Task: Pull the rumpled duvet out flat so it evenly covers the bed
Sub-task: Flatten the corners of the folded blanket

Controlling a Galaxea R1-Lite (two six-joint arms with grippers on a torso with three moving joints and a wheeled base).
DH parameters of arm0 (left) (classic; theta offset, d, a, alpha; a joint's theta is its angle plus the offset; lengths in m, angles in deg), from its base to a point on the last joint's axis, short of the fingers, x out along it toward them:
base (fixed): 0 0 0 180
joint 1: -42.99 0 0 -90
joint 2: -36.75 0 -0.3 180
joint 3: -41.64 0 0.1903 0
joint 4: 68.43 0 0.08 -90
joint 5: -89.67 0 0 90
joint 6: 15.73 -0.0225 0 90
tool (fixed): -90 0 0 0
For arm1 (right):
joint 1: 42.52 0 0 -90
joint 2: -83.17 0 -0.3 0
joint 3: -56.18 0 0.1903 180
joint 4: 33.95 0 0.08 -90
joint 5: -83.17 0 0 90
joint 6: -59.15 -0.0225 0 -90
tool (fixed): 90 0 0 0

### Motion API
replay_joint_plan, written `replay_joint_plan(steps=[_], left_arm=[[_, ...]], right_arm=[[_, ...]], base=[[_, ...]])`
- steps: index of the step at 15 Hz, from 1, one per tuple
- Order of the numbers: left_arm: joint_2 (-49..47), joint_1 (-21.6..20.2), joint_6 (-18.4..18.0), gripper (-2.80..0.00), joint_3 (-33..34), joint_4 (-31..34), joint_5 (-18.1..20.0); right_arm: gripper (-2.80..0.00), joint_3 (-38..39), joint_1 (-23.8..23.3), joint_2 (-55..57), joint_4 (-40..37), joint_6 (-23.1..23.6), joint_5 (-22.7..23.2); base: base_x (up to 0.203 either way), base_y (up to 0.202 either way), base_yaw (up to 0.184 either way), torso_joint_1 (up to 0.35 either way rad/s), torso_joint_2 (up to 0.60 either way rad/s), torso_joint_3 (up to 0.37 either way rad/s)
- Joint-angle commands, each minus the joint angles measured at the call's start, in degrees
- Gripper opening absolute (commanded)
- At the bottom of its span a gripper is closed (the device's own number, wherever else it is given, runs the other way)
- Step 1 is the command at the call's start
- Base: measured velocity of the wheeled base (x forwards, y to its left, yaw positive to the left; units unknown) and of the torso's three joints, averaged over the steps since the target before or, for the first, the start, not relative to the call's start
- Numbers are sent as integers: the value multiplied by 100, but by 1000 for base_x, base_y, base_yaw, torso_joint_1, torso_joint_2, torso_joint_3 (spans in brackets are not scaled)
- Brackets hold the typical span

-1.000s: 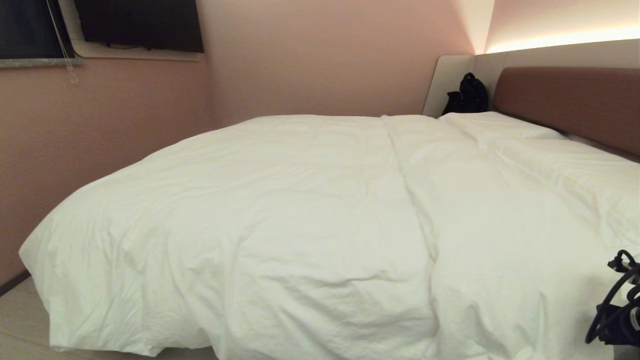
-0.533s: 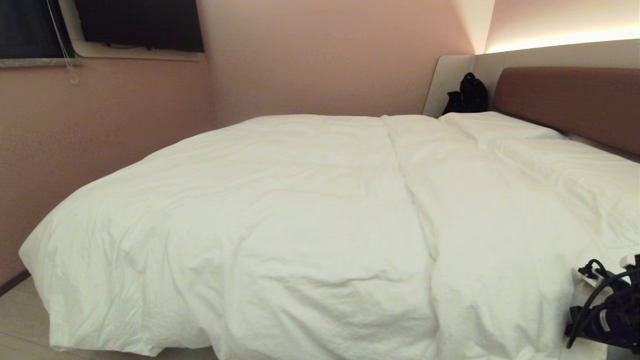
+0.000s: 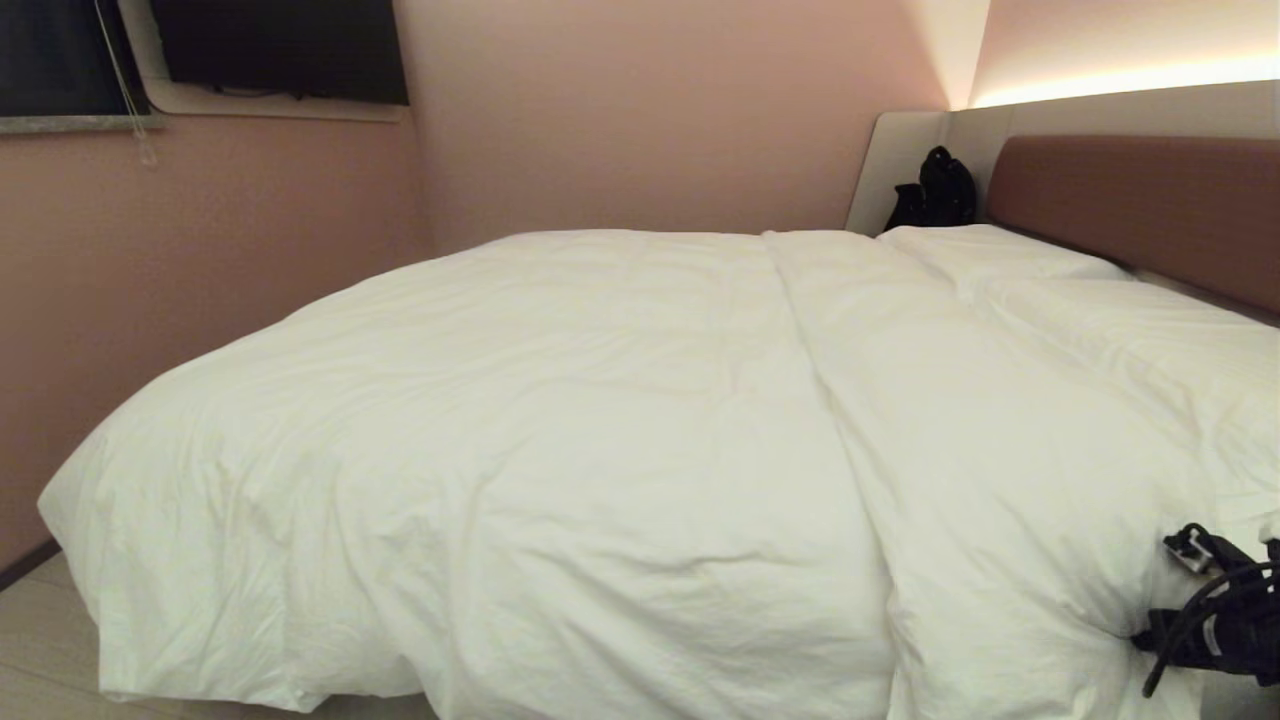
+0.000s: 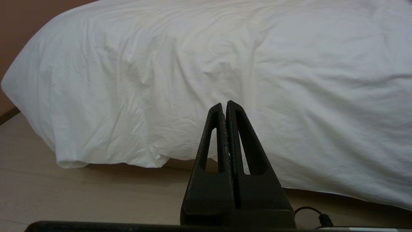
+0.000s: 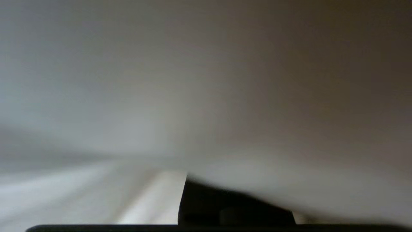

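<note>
The duvet lies spread over the bed, its long axis running from the brown headboard at the right toward the foot at the left, where its end hangs nearly to the floor. A long fold crosses it from the near side to the far side. The left gripper hangs low beside the bed's near edge, its jaws pressed together and empty, pointing at the drooping cloth. The right gripper is at the near right edge against the duvet, mostly buried under white fabric; its jaws are closed, though whether they pinch cloth cannot be told.
</note>
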Motion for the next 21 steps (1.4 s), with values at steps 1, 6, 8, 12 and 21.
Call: replay_joint_plan(steps=[1, 6, 8, 12, 21], left_arm=[[0, 0, 0, -280, 0, 1, 2], [0, 0, 0, -280, 0, 1, 2], [0, 0, 0, -280, 0, 1, 2], [0, 0, 0, -280, 0, 1, 2], [0, 0, 0, -280, 0, 1, 2]], right_arm=[[-280, 7, -130, 139, 233, 446, -52], [-280, 447, -427, -300, 227, 882, 77], [-280, 719, -408, -576, 225, 928, 282], [-280, 1291, -274, -1200, 225, 976, 430], [-280, 1767, 608, -3860, 148, -880, 412]], base=[[0, 0, 0, 0, 0, 0], [0, 0, 0, 0, 0, 0], [0, 0, 0, 0, 0, 0], [0, 0, 0, 0, 0, 0], [0, 0, 0, 0, 0, 0]])
